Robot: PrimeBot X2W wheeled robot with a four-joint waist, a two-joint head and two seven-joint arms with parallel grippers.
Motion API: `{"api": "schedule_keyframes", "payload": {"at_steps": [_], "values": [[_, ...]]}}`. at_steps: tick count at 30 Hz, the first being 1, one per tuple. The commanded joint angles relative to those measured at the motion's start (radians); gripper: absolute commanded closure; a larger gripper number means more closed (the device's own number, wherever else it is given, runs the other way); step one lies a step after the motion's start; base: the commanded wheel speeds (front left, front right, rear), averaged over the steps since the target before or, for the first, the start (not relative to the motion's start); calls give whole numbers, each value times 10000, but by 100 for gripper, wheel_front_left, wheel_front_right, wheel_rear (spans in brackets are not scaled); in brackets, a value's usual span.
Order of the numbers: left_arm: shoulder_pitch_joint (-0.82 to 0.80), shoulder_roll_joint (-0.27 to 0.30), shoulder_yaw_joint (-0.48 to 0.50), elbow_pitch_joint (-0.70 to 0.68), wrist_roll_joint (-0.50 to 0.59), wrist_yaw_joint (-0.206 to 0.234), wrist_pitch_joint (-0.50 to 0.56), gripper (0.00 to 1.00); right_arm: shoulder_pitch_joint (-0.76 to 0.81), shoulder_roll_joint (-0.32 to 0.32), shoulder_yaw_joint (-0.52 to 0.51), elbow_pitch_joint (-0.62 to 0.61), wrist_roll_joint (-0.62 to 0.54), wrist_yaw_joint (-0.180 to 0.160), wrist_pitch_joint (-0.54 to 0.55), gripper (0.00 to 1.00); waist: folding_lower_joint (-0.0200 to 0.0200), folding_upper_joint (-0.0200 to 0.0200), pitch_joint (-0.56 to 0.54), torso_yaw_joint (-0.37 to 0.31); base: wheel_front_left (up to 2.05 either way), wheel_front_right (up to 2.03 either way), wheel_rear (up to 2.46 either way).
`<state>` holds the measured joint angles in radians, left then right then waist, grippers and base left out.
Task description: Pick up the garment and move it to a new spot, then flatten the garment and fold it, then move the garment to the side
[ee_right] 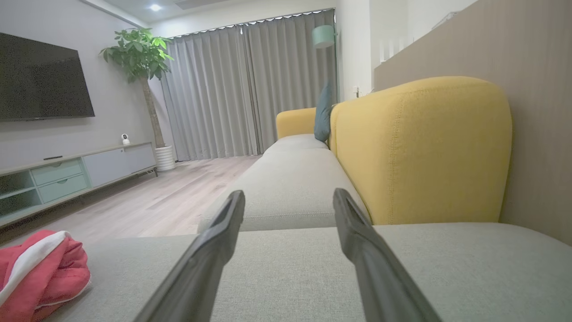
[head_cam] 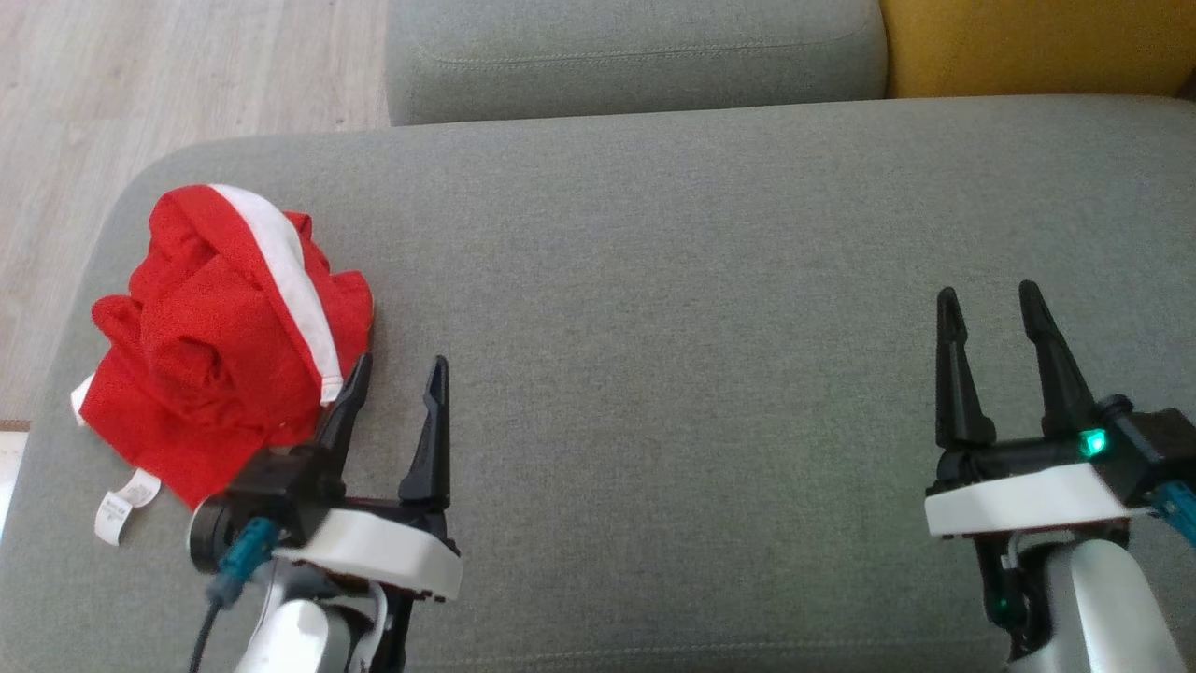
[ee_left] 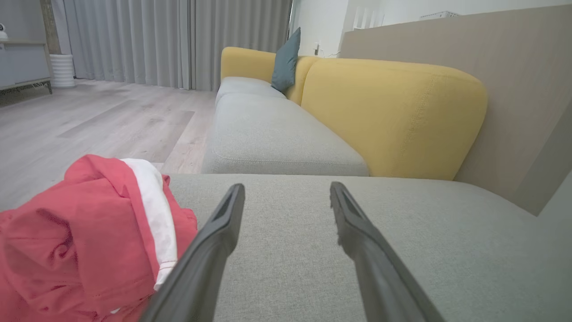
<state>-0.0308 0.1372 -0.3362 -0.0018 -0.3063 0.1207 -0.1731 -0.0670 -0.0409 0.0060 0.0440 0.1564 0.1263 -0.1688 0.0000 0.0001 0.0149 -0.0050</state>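
Left fingers [head_cam: 432, 430]: spread wide and holding nothing. The one nearer the cloth has its tip right at the red hem, but I cannot tell whether it touches.
Right fingers [head_cam: 955, 374]: also spread wide and empty, over bare cushion toward the seat's right edge and well apart from the cloth.
Garment [head_cam: 215, 336]: red with a white band, bunched in a loose heap at the left end of the grey sofa seat [head_cam: 701, 280], near its far-left corner. A white care label [head_cam: 120, 507] trails from the near side.
Step in hand: picking the garment up, which looks not yet begun. Moving, flattening, folding and setting aside all remain.
Doing it well: the left arm should probably shift toward the left edge so the heap lies between both fingers rather than beside one. It can then come down on a raised fold and close on several layers, since a pinch on the thin hem may slip. The lift should clear the cushion before the garment is carried to the open middle.
Risk: the heap sits close to the rounded left edge, so a sideways shove could tip it toward the wooden floor [head_cam: 140, 75].
Left arm pose: low at the near edge, fingers pointing toward the far edge and lying almost level with the cushion.
Right arm pose: much the same, parallel and idle.
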Motion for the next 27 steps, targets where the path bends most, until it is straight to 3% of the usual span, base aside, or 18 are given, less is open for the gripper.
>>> {"api": "schedule_keyframes", "payload": {"at_steps": [1, 7, 12, 21, 27], "values": [[-654, 182, 160, -438, 282, 92, -128, 0, -176, -77, 253, -448, -297, 37, -163, 0, 0, -1, -1, 3, 0, 0, 0], [-772, 343, -227, -624, 798, 679, -303, 0, -122, -81, 356, -487, -934, 38, -340, 0, 0, -1, 9, 37, 0, 0, 0], [-698, 195, -16, -900, 772, 904, -449, 0, -72, -84, 221, -392, -644, 40, -487, 0, 0, -1, 27, 77, 0, 0, 0], [-295, -290, 552, -996, 1444, 466, -742, 0, 189, -90, -71, 369, 968, 43, -783, 0, 0, -1, 11, 80, 0, 0, 0], [-143, -527, 735, -719, 2105, 122, -887, 0, 294, -93, 78, 873, 735, 44, -929, 0, 0, -1, -6, 53, 0, 0, 0]]}}
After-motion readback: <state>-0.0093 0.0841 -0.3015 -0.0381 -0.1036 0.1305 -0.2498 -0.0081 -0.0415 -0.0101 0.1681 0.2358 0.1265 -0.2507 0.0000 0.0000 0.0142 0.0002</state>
